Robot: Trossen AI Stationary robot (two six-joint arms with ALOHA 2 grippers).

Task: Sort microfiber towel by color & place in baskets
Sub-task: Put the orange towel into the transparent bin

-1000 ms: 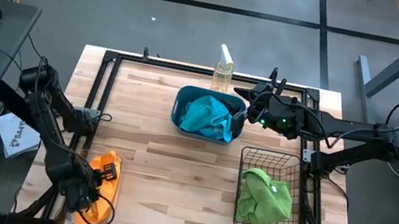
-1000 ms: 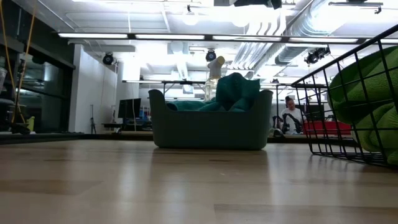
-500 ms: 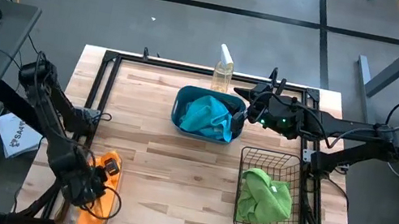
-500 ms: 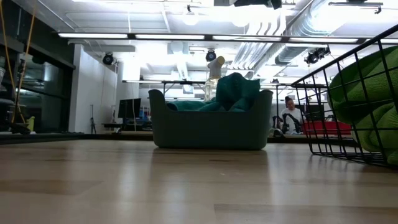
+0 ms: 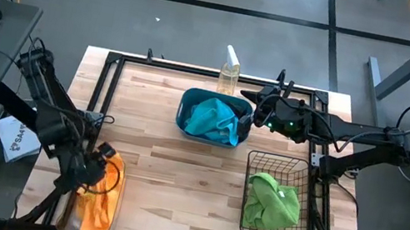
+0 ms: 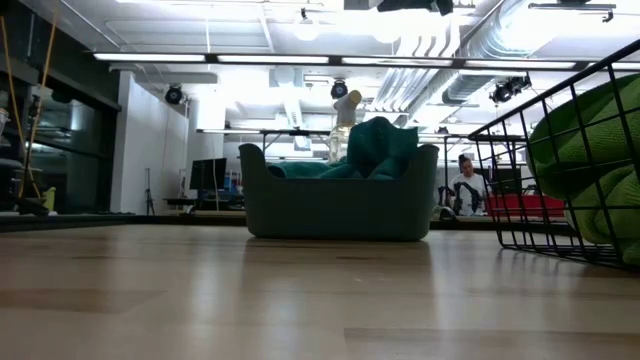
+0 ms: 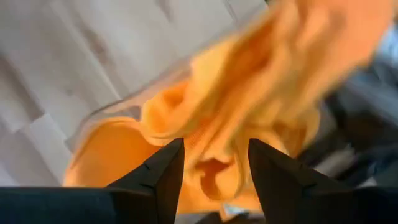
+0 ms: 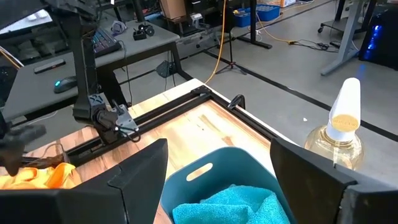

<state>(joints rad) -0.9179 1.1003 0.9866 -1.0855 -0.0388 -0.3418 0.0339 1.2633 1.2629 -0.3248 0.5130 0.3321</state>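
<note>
Orange towels [image 5: 101, 202] lie in a heap at the table's near left corner, in a clear bin whose rim [image 5: 74, 223] barely shows. My left gripper [image 5: 98, 171] hangs just above their far end, open, fingers pointing down at the orange cloth [image 7: 205, 118] with a fold of it still between them. Turquoise towels [image 5: 212, 121] fill the teal tub [image 5: 188, 112] at the far middle. Green towels [image 5: 270, 201] sit in the black wire basket [image 5: 285, 163] at the right. My right gripper [image 5: 245, 115] waits open beside the tub's right rim [image 8: 217, 158].
A clear spray bottle [image 5: 230, 73] stands at the far edge behind the tub. A black frame [image 5: 106, 98] runs around the table top. Bare wood [image 5: 177, 178] lies between the tub, the wire basket and the orange heap.
My left gripper has risen and drawn back toward the far edge, rolling as it went, lifting some of the orange cloth. The orange heap now shows longer, stretched toward the near edge. My right arm has kept still.
</note>
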